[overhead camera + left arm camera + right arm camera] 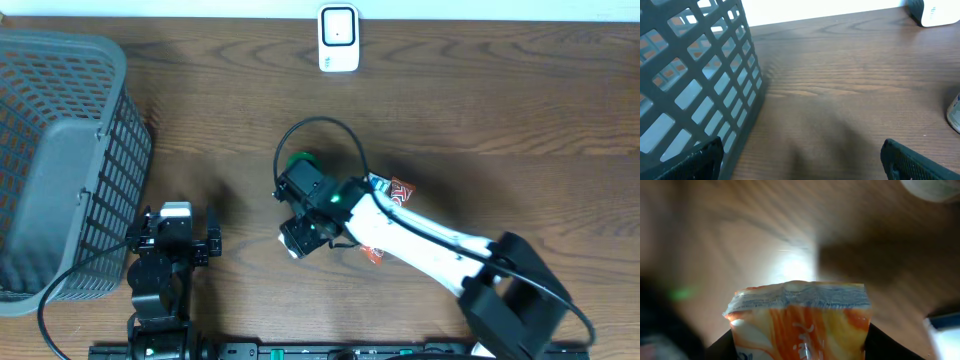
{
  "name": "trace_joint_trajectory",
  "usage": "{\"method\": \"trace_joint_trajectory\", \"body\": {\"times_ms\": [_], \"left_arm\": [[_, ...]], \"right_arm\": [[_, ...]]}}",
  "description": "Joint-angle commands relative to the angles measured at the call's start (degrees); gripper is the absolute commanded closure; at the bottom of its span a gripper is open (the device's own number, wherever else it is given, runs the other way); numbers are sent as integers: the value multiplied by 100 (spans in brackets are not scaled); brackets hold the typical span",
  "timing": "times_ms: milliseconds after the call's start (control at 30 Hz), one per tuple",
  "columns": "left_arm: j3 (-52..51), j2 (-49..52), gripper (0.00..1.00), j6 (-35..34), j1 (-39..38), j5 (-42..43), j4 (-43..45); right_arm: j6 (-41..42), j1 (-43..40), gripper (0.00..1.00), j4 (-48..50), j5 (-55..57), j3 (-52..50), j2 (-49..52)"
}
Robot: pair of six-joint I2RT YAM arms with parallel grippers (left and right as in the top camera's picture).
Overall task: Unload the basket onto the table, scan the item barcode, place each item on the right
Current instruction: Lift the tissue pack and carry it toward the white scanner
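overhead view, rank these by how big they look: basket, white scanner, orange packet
1. grey basket, by far the largest.
2. white scanner and orange packet: unsure, since the right arm hides most of the packet.

The table (pixel 480 110) is dark brown with streaked wood grain. The basket (pixel 60 150) is grey, its walls a square open lattice. Right of the basket, the scanner (pixel 338 38) is white with a dark face; the packet (pixel 800 325) is orange with white swirls.
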Motion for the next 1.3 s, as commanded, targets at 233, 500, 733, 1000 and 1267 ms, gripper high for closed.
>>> {"method": "trace_joint_trajectory", "body": {"times_ms": [233,500,733,1000,1267], "left_arm": [[-17,-11,0,11,-11,-72,15],[-17,-11,0,11,-11,-72,15],[-17,-11,0,13,-13,-72,15],[-17,-11,0,11,-11,-72,15],[-17,-11,0,13,-11,-72,15]], "right_arm": [[411,-413,57,-363,-2765,-4,-326],[728,-564,57,-879,-3348,-4,-328],[1023,-1071,55,-1086,-4258,-4,-326],[1257,-1799,51,-1526,-4413,-4,-326],[1325,-2354,47,-1714,-4719,-4,-323]]}}
